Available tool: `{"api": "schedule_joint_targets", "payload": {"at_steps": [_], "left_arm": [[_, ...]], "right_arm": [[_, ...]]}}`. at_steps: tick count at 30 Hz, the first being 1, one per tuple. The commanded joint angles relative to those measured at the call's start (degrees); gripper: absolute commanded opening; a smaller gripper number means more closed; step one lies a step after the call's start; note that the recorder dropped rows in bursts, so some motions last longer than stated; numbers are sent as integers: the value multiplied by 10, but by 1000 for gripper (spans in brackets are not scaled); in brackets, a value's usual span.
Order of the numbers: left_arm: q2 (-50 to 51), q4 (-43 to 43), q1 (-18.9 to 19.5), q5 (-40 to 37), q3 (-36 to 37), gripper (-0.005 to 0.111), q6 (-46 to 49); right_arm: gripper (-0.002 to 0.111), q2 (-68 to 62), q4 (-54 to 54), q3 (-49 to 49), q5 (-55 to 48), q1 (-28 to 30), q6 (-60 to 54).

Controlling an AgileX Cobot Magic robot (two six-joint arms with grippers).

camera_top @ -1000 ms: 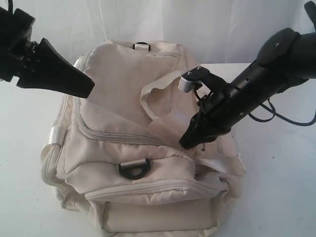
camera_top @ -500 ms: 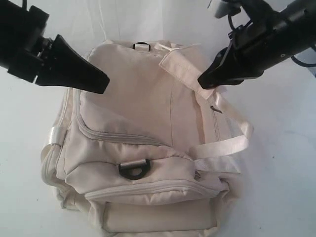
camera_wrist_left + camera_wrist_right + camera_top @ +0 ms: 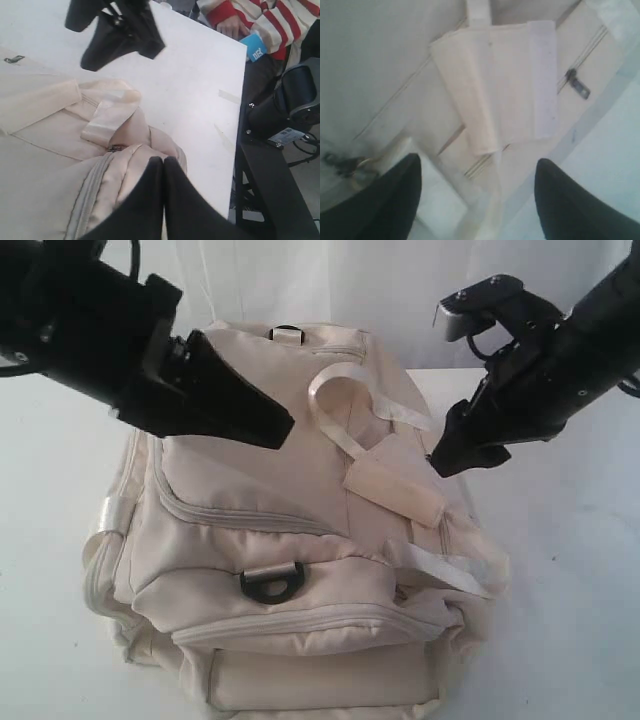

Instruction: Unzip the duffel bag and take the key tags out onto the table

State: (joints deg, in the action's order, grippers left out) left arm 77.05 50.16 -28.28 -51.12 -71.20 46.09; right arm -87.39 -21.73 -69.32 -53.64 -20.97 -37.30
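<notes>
The cream duffel bag [image 3: 260, 490] lies on the white table [image 3: 560, 620], its zippers closed. A shiny strap handle with its padded wrap [image 3: 392, 488] rests loose across the bag's top, also visible in the right wrist view as the wrap [image 3: 495, 85]. My right gripper [image 3: 445, 458] hovers just above that wrap, its jaws wide apart and empty [image 3: 478, 161]. A small zipper pull [image 3: 577, 85] lies beside the wrap. My left gripper [image 3: 285, 430] is shut on nothing, above the bag's upper left part near a zipper end [image 3: 116, 147]. The key tags are out of view.
A black D-ring [image 3: 270, 582] sits on the bag's front. In the left wrist view a person in red-striped sleeves [image 3: 260, 20] holds a blue card [image 3: 256, 49] past the table's far edge, next to a black chair [image 3: 295, 100].
My right gripper, which had lifted the strap handle, has opened and let it fall onto the bag. My left gripper has moved right, over the bag's top.
</notes>
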Motion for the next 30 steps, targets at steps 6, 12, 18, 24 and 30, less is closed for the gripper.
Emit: {"api": "schedule_joint_targets", "payload": {"at_steps": [6,12,18,24,30], "left_arm": [[88,-108,-18,-71,-122,0,-132],[125,-143,-18,-180,-192,0,-159],[126,-136,-18,-187,-192,0,-159],[126,-130,-18,-187,-192,0,-159],[126,-129,-18,-187,-192,0,-159]], "right_arm": [[59,55,-137,51,-124,4,-35],[59,32,-122,106,-25,4,-56],[59,-12,-121,121,14,1,-136],[59,-45,-119,121,19,-28,-170],[59,-70,-76,121,61,-57,-170]]}}
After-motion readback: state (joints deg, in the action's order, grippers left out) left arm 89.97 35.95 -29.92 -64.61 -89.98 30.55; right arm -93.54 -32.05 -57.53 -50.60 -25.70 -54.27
